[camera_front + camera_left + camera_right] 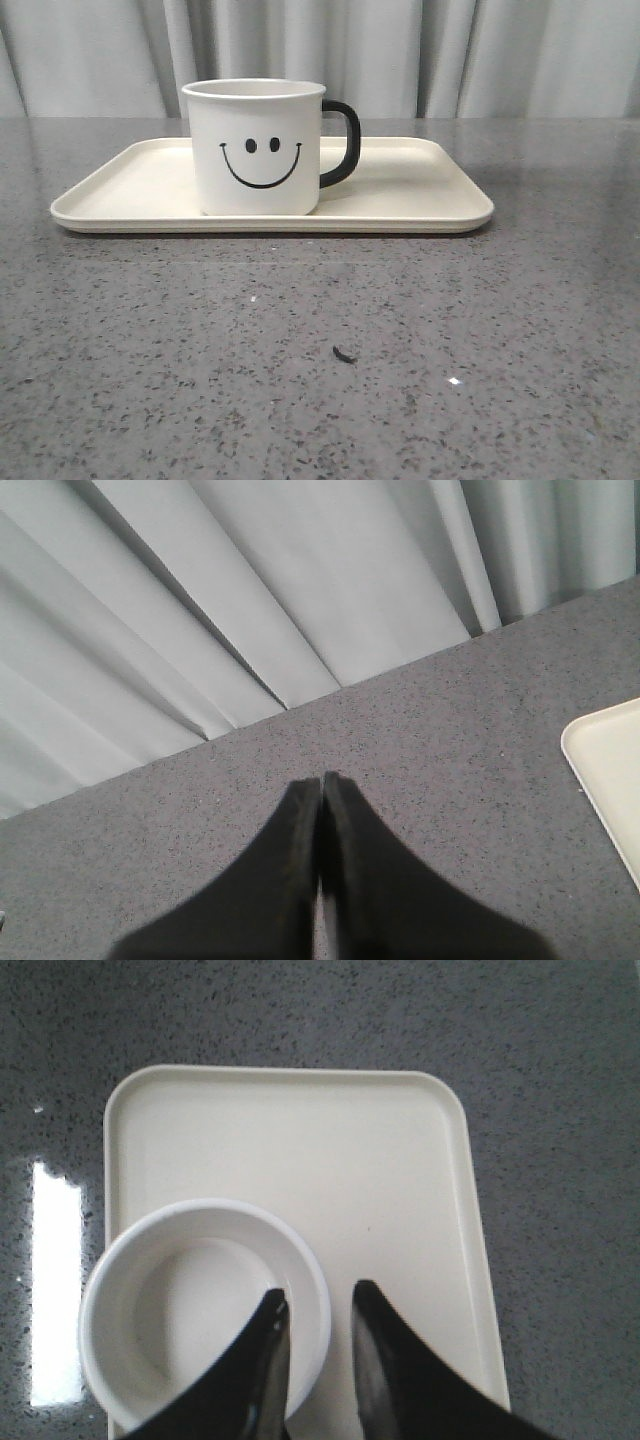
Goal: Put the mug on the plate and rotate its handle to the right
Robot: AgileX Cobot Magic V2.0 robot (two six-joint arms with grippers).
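The white cylindrical mug with a smiley print [258,148] stands left of centre on the cream rectangular plate [420,190], its black loop handle [342,143] pointing frame-right. Placement and rotation look complete. The right gripper [318,1305] hangs above, slightly parted, empty; the left gripper [321,783] is closed, empty. Next: retreat clear.

Grey speckled stone desk [150,380] bearing a cream rectangular plate [420,195] lying flat near its far edge; a small dark fleck [344,354] lies nearer the camera, well apart.
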